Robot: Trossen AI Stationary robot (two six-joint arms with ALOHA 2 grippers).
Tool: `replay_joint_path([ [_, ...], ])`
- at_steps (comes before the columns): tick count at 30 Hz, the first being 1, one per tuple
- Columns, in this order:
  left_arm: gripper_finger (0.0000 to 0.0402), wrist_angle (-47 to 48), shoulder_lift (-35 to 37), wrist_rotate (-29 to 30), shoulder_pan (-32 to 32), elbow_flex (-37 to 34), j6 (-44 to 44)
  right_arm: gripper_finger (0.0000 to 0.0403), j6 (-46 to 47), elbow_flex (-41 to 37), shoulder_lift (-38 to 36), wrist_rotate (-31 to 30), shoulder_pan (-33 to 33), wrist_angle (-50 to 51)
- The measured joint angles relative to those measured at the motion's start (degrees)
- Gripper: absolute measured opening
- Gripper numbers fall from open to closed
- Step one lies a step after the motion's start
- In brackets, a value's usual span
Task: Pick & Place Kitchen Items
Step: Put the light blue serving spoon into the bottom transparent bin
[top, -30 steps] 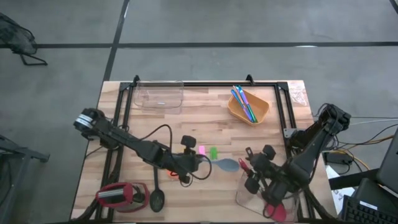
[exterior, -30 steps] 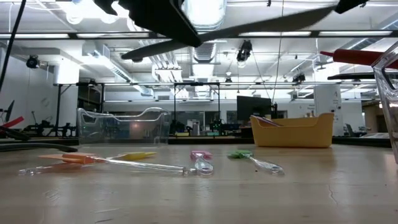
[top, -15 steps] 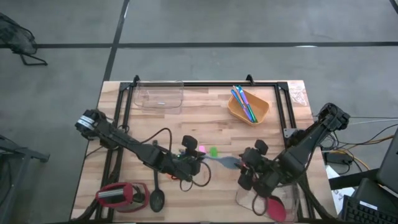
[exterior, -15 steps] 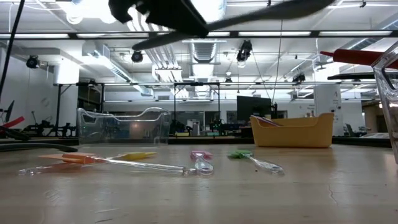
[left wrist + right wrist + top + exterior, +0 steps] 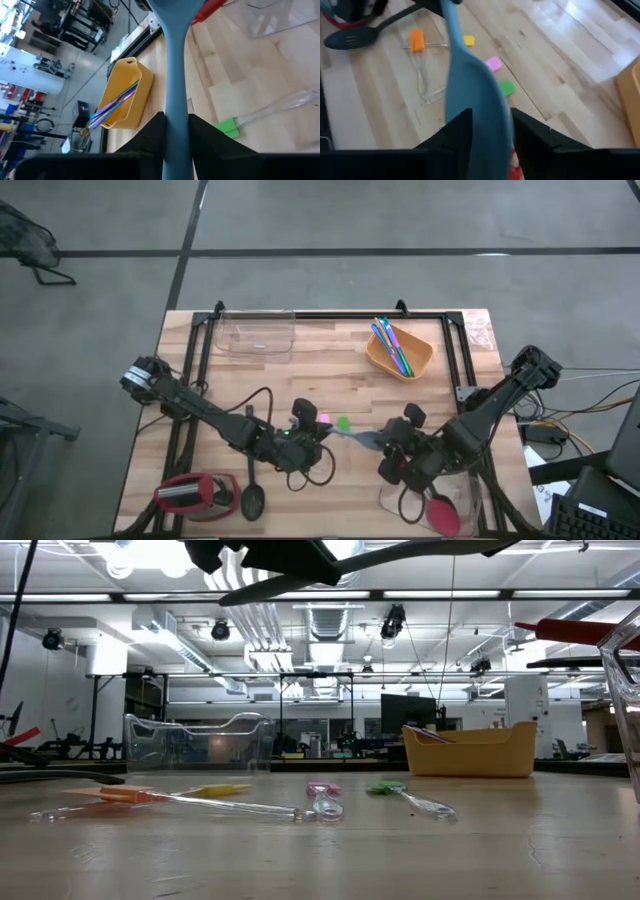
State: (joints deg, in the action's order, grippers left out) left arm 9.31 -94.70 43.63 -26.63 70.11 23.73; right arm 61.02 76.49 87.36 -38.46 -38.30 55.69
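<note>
The grey-blue spoon [image 5: 352, 438] hangs in the air over the table's middle, between my two grippers. My left gripper [image 5: 312, 442] is shut on its handle. My right gripper [image 5: 388, 456] is closing on its bowl [image 5: 477, 95]. Below it on the table lie small pink [image 5: 325, 421] and green [image 5: 343, 423] pieces. Orange [image 5: 416, 39] and yellow [image 5: 468, 40] pieces lie nearer the left. A long black spoon [image 5: 252, 492] lies at the near left. A red-headed spatula [image 5: 441, 515] sits in a clear tub [image 5: 400, 502] at the near right. My left gripper pinches the spoon's handle [image 5: 175, 112] between its two fingers, which lie across it. The fingers come from the table's left, slanting slightly down. The spoon is lifted clear and runs on toward the right. My right gripper has the spoon's bowl [image 5: 485, 117] between its two fingers, one at each side edge. The fingers come from the table's right, slanting down. The bowl is clear of the table.
An orange tub [image 5: 400, 352] holding thin coloured sticks stands at the far right. A clear tub [image 5: 256, 335] stands at the far left. A squat red-and-black object [image 5: 192, 492] sits at the near left corner. Black rails [image 5: 330, 315] frame the table.
My right gripper has gone toward the table's left and a little up, and now has the spoon's bowl between its fingers. My left gripper has rolled about its own line with the spoon's handle. The spoon stays lifted clear.
</note>
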Motion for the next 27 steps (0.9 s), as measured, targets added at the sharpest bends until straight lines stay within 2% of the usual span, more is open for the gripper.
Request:
replay_joint_path([
  [9,0.0072,-0.6,0.0,0.0,-0.1,-0.1,1.3,0.0022,-1.9,0.0,0.0,0.9,0.0,-2.3],
  [14,0.0082,-0.6,0.0,-0.1,-0.1,-0.1,0.9,0.0023,-0.6,0.0,0.0,0.9,-0.1,-2.4],
  [27,0.0168,-1.0,0.0,0.0,0.0,-0.1,-1.3,0.0019,2.6,-0.1,0.0,1.6,-0.6,-1.8],
])
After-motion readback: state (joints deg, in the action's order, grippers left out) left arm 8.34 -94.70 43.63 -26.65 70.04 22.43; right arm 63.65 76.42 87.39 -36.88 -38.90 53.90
